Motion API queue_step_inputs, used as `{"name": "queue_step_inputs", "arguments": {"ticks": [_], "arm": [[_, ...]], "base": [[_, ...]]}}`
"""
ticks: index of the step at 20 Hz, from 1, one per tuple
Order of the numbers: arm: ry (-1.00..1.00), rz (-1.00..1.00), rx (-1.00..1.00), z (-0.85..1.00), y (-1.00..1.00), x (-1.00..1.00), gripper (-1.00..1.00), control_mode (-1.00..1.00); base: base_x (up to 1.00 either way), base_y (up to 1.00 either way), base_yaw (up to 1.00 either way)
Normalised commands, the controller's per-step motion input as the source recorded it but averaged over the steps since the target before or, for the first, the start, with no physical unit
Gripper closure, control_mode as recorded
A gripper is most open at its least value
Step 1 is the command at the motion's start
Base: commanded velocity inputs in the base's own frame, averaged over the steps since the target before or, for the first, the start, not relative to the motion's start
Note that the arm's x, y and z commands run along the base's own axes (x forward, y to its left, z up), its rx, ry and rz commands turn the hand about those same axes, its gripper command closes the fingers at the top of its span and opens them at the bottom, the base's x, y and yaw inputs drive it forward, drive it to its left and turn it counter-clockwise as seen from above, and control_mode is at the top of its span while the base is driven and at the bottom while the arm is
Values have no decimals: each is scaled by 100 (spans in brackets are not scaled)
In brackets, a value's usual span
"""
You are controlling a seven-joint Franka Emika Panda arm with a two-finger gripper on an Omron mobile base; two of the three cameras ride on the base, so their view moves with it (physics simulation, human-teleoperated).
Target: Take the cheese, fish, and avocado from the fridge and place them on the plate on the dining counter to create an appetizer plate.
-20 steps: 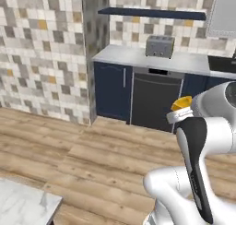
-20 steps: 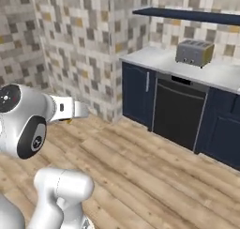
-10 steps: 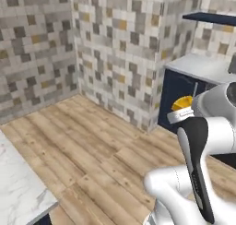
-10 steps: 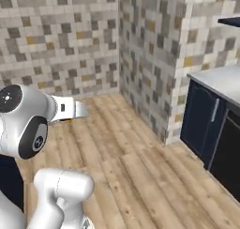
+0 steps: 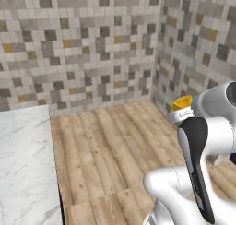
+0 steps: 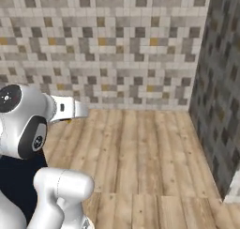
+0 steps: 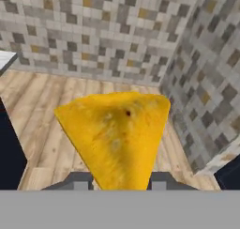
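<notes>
Carrying yellow-orange cheese wedge point(image 7: 116, 136), gripper point(image 7: 117, 179) clenched on it; white-grey marble dining counter point(image 5: 25, 168) at left. Next I steer there, find plate.

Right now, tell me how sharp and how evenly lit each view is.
Hand view: cheese in the gripper looms large, soft and blotchy. Left base view: flat even light, dining counter marble pale, no glare. Right base view: mosaic wall crisp, side wall darker.
</notes>
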Motion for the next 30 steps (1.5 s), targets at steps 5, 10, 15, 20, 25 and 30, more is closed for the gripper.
{"name": "queue_step_inputs", "arguments": {"ticks": [5, 10, 15, 20, 25, 30], "arm": [[0, 0, 0, 0, 0, 0, 100, 100], [0, 0, 0, 0, 0, 0, 100, 100], [0, 0, 0, 0, 0, 0, 100, 100], [0, 0, 0, 0, 0, 0, 100, 100], [0, 0, 0, 0, 0, 0, 100, 100], [0, 0, 0, 0, 0, 0, 100, 100]], "base": [[100, -49, 59], [100, -56, 54], [100, -73, 45], [100, -79, 42], [100, -71, 45], [100, -46, 55]]}}
